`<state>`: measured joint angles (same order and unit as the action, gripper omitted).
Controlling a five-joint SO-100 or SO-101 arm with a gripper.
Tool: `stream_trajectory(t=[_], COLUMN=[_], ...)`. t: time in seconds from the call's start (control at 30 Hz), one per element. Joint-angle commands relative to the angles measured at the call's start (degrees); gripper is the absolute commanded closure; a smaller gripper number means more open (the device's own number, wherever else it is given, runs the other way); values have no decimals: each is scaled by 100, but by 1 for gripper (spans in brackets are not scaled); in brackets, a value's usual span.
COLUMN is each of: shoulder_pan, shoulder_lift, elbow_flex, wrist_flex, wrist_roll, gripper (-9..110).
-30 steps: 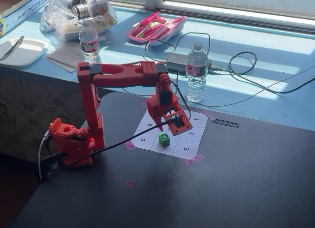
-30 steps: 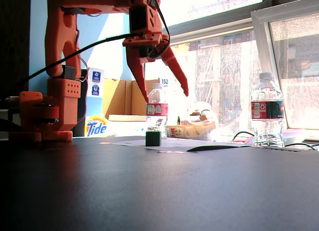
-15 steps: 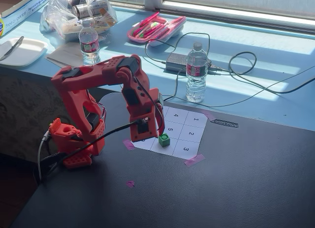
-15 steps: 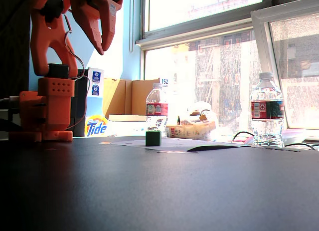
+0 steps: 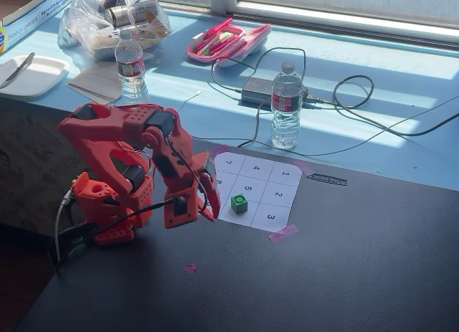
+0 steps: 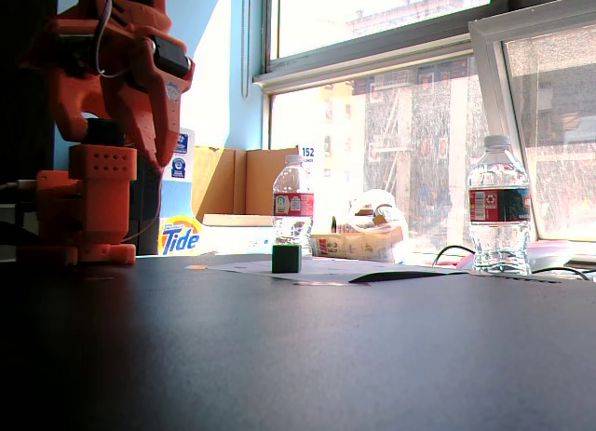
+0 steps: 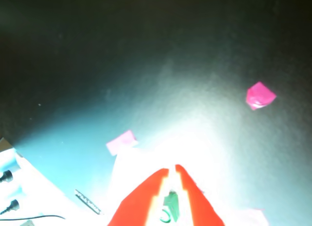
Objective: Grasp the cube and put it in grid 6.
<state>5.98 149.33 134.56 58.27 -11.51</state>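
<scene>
Here the cube point(image 5: 239, 203) is sitting on the numbered sheet point(image 5: 254, 188), on the sheet's near row, in the cell just left of the one printed 3 and directly below the 5; that cell's own digit is hidden by the cube, so grid 6 cannot be confirmed by reading. In a fixed view the folded red arm point(image 5: 129, 160) is crouching at the sheet's left edge, with the gripper point(image 5: 208, 206) pointing down beside the cube, apart from it. In the wrist view the gripper's tips point(image 7: 171, 173) are lying nearly together, clamping nothing, and the cube point(image 7: 170, 209) is showing between the fingers. A water bottle point(image 5: 286, 106) is standing beyond the sheet's far edge, off the dark desk point(image 5: 344, 260).
</scene>
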Motion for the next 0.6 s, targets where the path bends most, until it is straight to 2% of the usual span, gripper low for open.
stream_trajectory(t=[0.0, 0.27, 0.57], shoulder_pan=[-44, 0, 9], shoulder_lift=[589, 1072, 2118], elbow_flex=[694, 1872, 2733], wrist_flex=[-404, -879, -826], wrist_roll=[26, 35, 105], gripper=[101, 101, 101])
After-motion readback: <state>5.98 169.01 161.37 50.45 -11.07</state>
